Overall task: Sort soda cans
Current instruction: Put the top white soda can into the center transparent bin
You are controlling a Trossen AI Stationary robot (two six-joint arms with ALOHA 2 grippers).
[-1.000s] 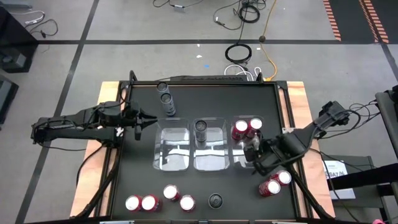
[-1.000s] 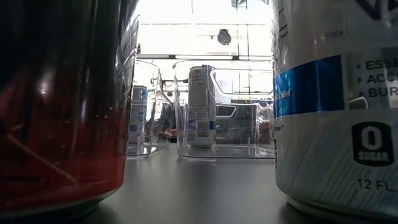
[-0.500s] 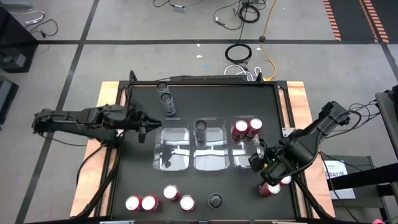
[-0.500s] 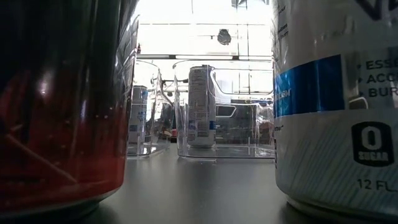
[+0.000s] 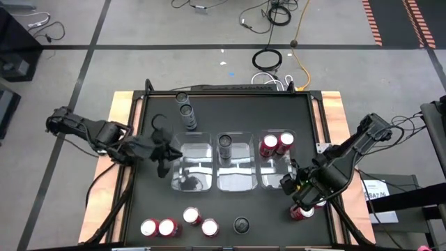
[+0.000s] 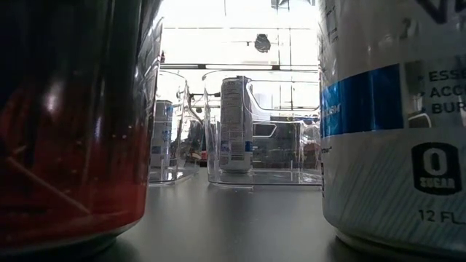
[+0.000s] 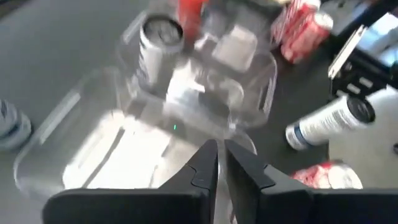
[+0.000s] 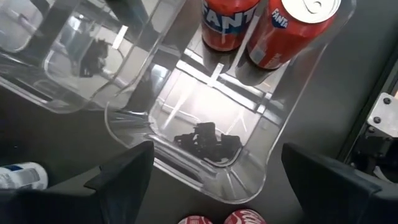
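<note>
Three clear bins stand in a row mid-table. The middle bin (image 5: 234, 167) holds one grey soda can (image 5: 225, 143). The right bin (image 5: 277, 167) holds two red cans (image 5: 277, 143). Two more grey cans (image 5: 185, 111) stand at the far left. Several red cans (image 5: 167, 227) and a dark can (image 5: 241, 224) stand along the near edge. My left gripper (image 5: 164, 164) hangs shut over the left bin's left rim (image 7: 37, 162), holding nothing. My right gripper (image 8: 224, 186) is open above two red cans (image 5: 304, 210) beside the right bin's near end.
A raised black rim (image 5: 230, 90) frames the table. In the low view a red can (image 6: 73, 124) and a white-and-blue can (image 6: 393, 124) stand close to the camera and block the sides. Bare tabletop lies left of the bins (image 5: 150, 195).
My left gripper has swung from the table's left side toward the near edge and the left bin, turning as it went. My right gripper has barely moved and still hangs over the two red cans beside the right bin's near end, still open.
</note>
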